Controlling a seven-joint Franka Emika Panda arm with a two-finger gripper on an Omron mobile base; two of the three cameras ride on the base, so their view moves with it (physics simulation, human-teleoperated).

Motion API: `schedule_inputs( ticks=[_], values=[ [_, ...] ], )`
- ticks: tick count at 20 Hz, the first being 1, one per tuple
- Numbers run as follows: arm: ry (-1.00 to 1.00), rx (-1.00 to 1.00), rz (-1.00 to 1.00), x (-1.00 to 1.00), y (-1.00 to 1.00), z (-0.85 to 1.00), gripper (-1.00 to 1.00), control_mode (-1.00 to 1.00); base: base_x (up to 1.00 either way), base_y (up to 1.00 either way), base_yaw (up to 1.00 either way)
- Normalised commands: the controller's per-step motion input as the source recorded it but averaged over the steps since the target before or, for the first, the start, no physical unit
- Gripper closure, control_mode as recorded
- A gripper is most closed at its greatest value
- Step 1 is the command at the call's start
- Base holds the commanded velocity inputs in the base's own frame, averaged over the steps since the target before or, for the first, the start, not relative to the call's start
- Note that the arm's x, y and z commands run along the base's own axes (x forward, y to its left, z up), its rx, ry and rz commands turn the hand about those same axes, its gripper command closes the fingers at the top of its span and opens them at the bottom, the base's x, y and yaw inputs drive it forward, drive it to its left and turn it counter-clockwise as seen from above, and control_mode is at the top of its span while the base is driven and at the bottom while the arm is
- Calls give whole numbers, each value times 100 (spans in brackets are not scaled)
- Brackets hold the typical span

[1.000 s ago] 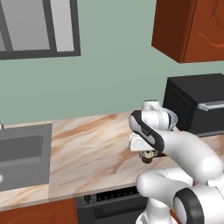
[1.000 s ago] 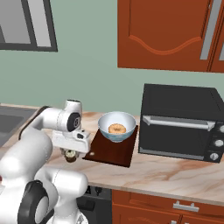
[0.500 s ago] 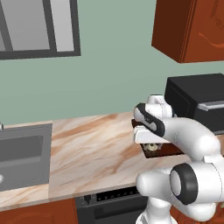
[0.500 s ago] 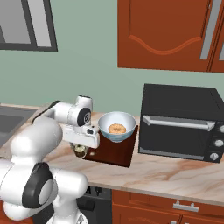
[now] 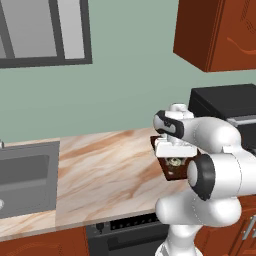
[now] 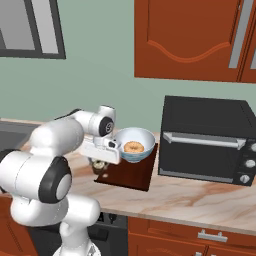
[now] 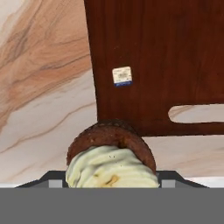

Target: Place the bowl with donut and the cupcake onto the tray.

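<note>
The dark reddish-brown tray (image 6: 131, 173) lies on the counter to the left of the microwave. On its far end stands the white bowl (image 6: 142, 138) with the orange-brown donut (image 6: 133, 147) inside. My gripper (image 6: 101, 157) hangs at the tray's near left edge, shut on the small dark cupcake (image 6: 99, 165) with the pale top. In the hand view the cupcake (image 7: 111, 155) sits between the fingers, held just over the edge of the tray (image 7: 162, 61). From the left base the gripper (image 5: 174, 154) and cupcake (image 5: 174, 161) hover over the tray (image 5: 173, 171).
A black microwave (image 6: 207, 137) stands right of the tray, under red-brown cabinets (image 6: 195, 37). A grey sink (image 5: 25, 177) lies far left in the marble counter (image 5: 110, 170). The tray has a handle slot (image 7: 197, 113) and a small sticker (image 7: 122, 75).
The arm has swung toward the tray, carrying the cupcake from over the bare counter to the tray's edge. The bowl and donut have not moved.
</note>
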Motion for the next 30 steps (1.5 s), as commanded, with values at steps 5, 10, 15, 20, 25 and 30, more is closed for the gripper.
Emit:
schedule_inputs(
  ticks=[5, 10, 15, 20, 25, 30],
  values=[
    [4, 0, 0, 23, -14, -18, 100, -100, 0, 0, 0],
    [3, 0, 0, 23, -10, -22, 100, -100, 0, 0, 0],
    [2, 0, 0, 19, -7, -21, 100, -100, 0, 0, 0],
    [3, 0, 0, 18, -7, -21, 100, -100, 0, 0, 0],
    [1, 0, 0, 10, -4, -28, 100, -100, 0, 0, 0],
    [0, 0, 0, 2, -2, -35, 100, -100, 0, 0, 0]
  ],
)
